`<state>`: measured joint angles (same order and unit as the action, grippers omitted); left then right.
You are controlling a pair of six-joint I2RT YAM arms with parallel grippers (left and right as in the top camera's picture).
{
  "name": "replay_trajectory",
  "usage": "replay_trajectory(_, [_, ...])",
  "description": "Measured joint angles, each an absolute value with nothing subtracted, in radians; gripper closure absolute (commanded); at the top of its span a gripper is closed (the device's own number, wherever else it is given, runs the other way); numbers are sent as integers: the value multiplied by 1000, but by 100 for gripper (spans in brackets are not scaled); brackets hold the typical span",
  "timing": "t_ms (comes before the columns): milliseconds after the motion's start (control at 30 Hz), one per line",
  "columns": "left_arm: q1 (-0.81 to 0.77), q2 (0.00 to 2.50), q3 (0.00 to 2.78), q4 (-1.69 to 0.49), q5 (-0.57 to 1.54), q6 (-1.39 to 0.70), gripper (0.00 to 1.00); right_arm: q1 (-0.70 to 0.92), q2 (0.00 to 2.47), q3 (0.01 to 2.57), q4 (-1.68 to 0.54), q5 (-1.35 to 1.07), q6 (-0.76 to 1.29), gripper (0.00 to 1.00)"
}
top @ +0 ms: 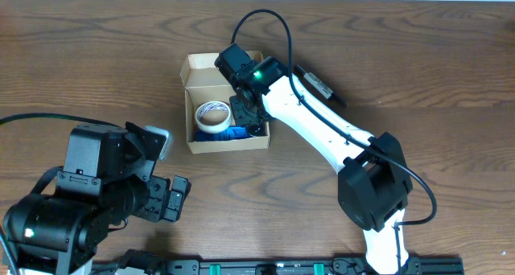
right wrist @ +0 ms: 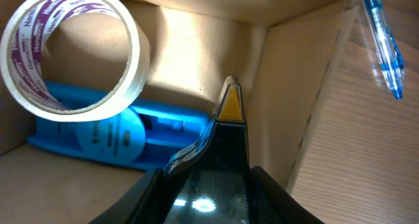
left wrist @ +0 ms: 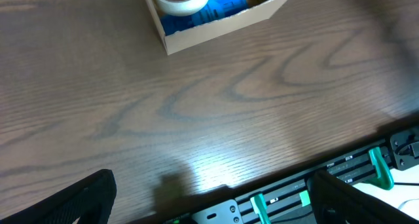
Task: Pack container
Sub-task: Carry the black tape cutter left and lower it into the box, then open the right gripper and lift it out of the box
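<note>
Reaches into the container (top: 205, 70), upper centre of the overhead view, with the right gripper (top: 248, 112) clamped on a black, yellow-tipped item (right wrist: 229, 109), likely seating it beside the tape roll (right wrist: 134, 73) and blue case (right wrist: 105, 139). Parks the left gripper (top: 177, 196) lower left, fingers apart, seemingly clear of the packing.

Overhead: soft, even light falls on the bench (top: 402, 58), and the container (top: 229, 144) casts only a faint shadow. Left wrist: a pale glare patch lies on the wood below the container; the area right of it is blurred, and the left tool (left wrist: 216, 199) is dark and unfocused. Right wrist: the container's floor has a bright patch, while the right tool (right wrist: 230, 119) before it is soft, with small glints.
</note>
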<state>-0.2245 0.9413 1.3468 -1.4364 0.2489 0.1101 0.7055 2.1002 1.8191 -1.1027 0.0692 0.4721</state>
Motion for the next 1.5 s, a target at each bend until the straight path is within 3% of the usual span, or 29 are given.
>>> replay_trajectory(233, [-224, 941, 1346, -1436, 249, 110, 5, 706, 2118, 1819, -1101, 82, 501, 72])
replay_trajectory(333, [-224, 941, 1346, -1436, 249, 110, 5, 706, 2122, 1819, -1101, 84, 513, 61])
replay_trajectory(667, [-224, 941, 1347, -1436, 249, 110, 5, 706, 2122, 1819, -1092, 87, 542, 47])
replay_trajectory(1067, [-224, 941, 1346, -1436, 249, 110, 5, 706, 2124, 1840, -1113, 78, 542, 48])
replay_trajectory(1500, [-224, 941, 1347, -1436, 249, 110, 5, 681, 2045, 2194, -1232, 59, 381, 45])
